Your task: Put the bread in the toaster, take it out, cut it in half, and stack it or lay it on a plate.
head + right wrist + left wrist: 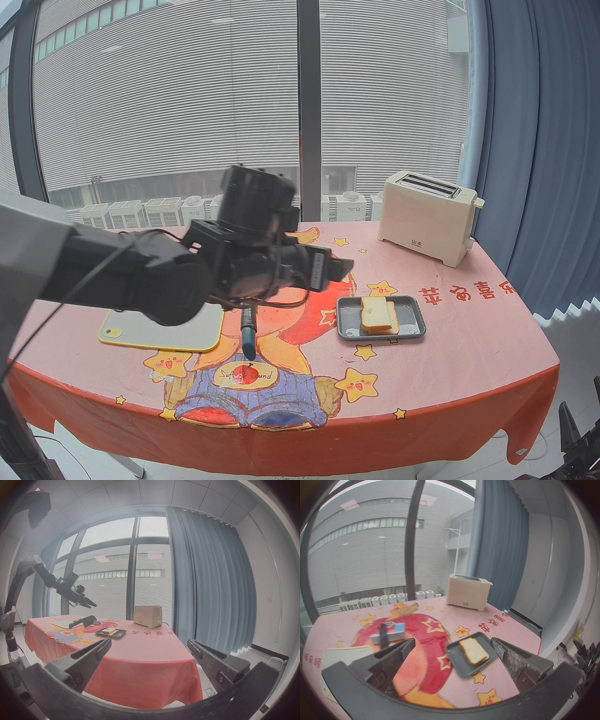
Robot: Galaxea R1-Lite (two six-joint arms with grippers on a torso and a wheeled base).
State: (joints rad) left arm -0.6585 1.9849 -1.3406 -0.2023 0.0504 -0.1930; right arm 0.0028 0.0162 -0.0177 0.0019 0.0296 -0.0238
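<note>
The bread [377,314] lies as two pale slices, one overlapping the other, in a shallow grey tray [347,326] just right of the table's middle, well short of the near edge. We see the cream toaster [427,216] standing upright at the far right corner, apart from the tray, its two slots facing up. Left of the tray, a slim dark tool with a blue end [249,334] rests on the cloth, and further left a pale cutting board [164,331] with a yellow rim lies flat, partly under the arm.

The left gripper [452,644] hangs above the table, left of the tray and clear of it, its two dark fingers spread wide with nothing between them; from its own camera the tray and bread sit in the gap between the fingers, lower down. The right gripper [148,643] sits low, off the table's near right side and well apart from everything on it, its jaws likewise parted and empty.

A pink tablecloth [475,350] printed with stars and a cartoon figure covers the table; a tall window [187,94] runs behind it and a blue curtain [537,144] hangs at the right
</note>
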